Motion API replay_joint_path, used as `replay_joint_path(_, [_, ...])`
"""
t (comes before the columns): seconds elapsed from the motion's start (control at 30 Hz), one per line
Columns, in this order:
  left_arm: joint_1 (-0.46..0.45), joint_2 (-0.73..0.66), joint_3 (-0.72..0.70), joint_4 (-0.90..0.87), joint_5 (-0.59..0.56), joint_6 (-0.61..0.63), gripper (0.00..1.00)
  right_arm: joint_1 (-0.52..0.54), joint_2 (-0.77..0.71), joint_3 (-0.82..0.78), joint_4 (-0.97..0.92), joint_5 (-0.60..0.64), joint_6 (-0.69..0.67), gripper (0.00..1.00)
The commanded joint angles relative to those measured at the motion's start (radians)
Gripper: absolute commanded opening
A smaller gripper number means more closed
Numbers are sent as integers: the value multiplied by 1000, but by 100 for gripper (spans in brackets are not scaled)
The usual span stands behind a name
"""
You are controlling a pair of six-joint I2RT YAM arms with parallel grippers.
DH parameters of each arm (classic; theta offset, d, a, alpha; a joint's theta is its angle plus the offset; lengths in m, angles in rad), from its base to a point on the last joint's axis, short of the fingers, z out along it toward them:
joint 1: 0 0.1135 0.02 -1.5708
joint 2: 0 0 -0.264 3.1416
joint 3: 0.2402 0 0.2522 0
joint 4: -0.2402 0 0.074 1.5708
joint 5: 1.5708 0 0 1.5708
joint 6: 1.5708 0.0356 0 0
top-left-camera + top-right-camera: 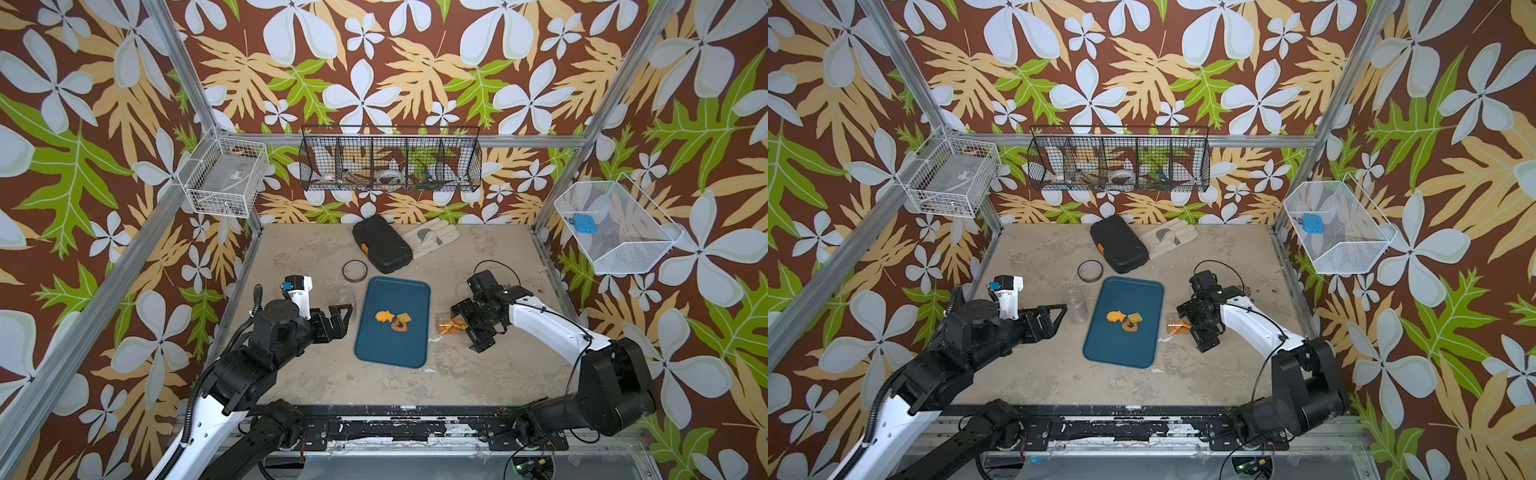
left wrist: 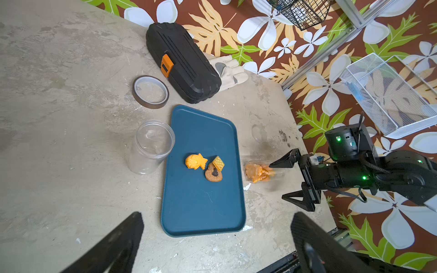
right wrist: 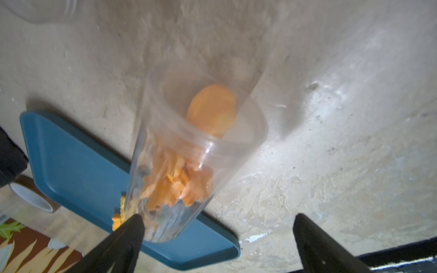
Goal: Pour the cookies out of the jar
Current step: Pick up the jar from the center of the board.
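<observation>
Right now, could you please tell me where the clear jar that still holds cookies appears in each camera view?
Both top views: the jar sits just right of the blue tray.
Left wrist: the jar sits between the tray and the right gripper.
Right wrist: the jar fills mid-picture, overlapping the tray's edge.
Shared landmark: the blue tray.
</observation>
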Motion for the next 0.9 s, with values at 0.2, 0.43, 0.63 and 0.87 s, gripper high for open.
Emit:
replay_joint_path(0.2, [1, 2, 13, -27, -40, 49, 100, -5, 130, 38, 48, 47, 37, 100])
replay_joint_path(0.43, [1, 6, 19, -34, -56, 73, 100, -5, 156, 53, 43, 106, 10, 91])
replay_joint_path(0.63, [1, 7, 15, -23, -62, 75, 100, -4, 140, 27, 62, 128, -5, 80])
replay_joint_path(0.87, [1, 14, 11, -15, -41, 70, 100, -2, 149, 10, 92, 134, -38, 82])
